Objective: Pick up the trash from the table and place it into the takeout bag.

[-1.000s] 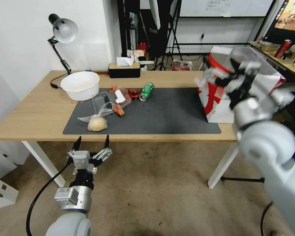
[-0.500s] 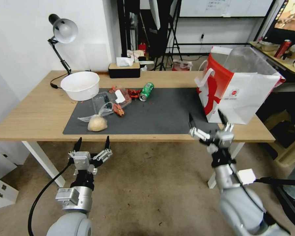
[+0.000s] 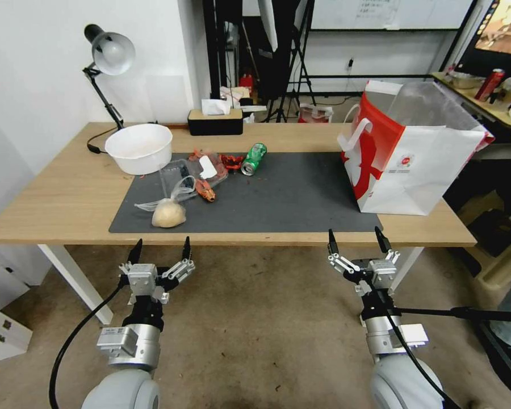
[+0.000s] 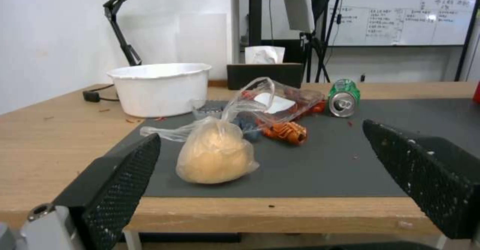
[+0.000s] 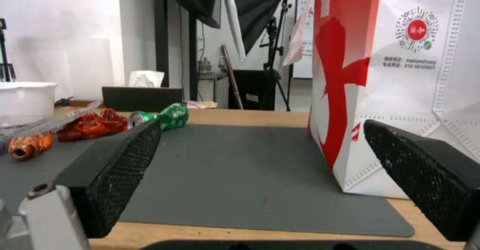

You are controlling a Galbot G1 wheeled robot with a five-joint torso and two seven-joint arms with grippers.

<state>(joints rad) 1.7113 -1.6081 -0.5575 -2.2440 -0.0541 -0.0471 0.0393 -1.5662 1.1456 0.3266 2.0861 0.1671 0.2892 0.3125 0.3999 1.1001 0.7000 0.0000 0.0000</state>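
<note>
Your right pincer (image 3: 355, 241) has dropped from the takeout bag (image 3: 410, 162) to hang in front of the bench (image 3: 57, 193) front edge, its mesh-faced fingers (image 5: 115, 175) spread wide and empty. Before you: light-wood bench, flat dark grey mat (image 3: 289, 196), then the tall white-and-red paper bag standing upright at the mat's right end. Left pincer (image 3: 160, 247) waits open in front of the front edge. Remaining trash sits at the mat's left: round white bowl (image 3: 138, 147), knotted clear bag with tan bun (image 4: 215, 153), dented green can (image 3: 254, 158) on its side.
</note>
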